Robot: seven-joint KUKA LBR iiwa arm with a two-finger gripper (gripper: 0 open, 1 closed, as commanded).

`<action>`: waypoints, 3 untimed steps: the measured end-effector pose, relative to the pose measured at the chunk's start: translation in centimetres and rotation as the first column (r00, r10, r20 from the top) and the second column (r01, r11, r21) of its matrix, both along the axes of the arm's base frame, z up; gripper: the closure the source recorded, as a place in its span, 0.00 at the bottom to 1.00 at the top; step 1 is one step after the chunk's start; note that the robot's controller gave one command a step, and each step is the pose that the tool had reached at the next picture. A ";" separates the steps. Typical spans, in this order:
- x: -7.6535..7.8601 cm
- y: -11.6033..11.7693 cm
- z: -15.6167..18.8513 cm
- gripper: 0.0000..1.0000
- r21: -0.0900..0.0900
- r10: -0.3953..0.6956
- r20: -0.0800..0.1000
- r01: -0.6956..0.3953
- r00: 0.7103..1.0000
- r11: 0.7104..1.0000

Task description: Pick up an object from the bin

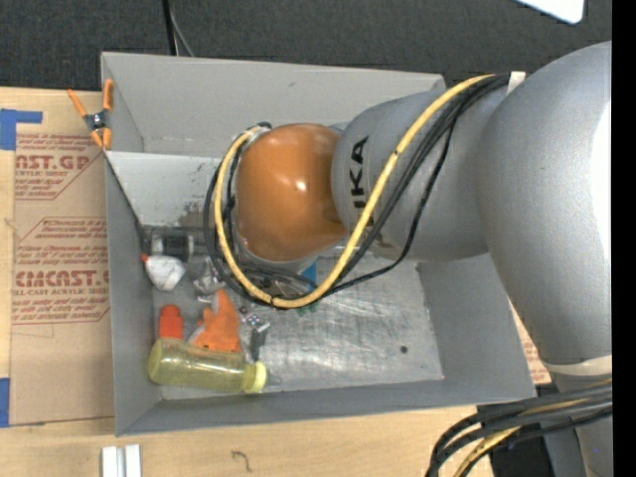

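Gripper (246, 316) sits low in the bin (298, 97) beneath its orange cover (288, 192), and I cannot tell whether it is open or closed. Just beside it, away from the arm (447, 187), lies an orange piece (221, 331), a yellow tube (204, 371) a little beyond. I judge this the approach step, and next comes closing squarely on one piece, then lifting.

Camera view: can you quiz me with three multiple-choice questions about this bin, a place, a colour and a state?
1. Where does the yellow bottle lie? A) the bin's lower-left corner B) its upper-right corner C) outside it
2. What colour is the wrist cover? A) blue B) orange C) green
3. How is the bottle placed? A) upright B) on its side C) hanging
Answers: 1 A, beside the near wall; 2 B, a glossy orange dome; 3 B, its length runs along the floor.
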State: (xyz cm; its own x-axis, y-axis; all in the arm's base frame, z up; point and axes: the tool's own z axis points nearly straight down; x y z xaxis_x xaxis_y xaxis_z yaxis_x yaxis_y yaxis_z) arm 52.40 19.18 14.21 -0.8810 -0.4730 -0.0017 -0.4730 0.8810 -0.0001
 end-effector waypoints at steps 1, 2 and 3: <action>1.1 0.2 -5.5 0.00 0.001 0.182 0.021 -0.182 0.983 0.983; 2.6 2.0 -7.1 1.00 0.000 0.453 0.002 -0.453 0.892 0.892; 2.6 2.0 -7.1 1.00 0.000 0.452 0.002 -0.452 0.892 0.892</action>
State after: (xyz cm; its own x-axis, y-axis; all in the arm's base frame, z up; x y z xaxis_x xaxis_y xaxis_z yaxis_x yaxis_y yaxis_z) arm 55.03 21.17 7.15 -0.5717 -0.8204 -0.0035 -0.8204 0.5717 -0.0010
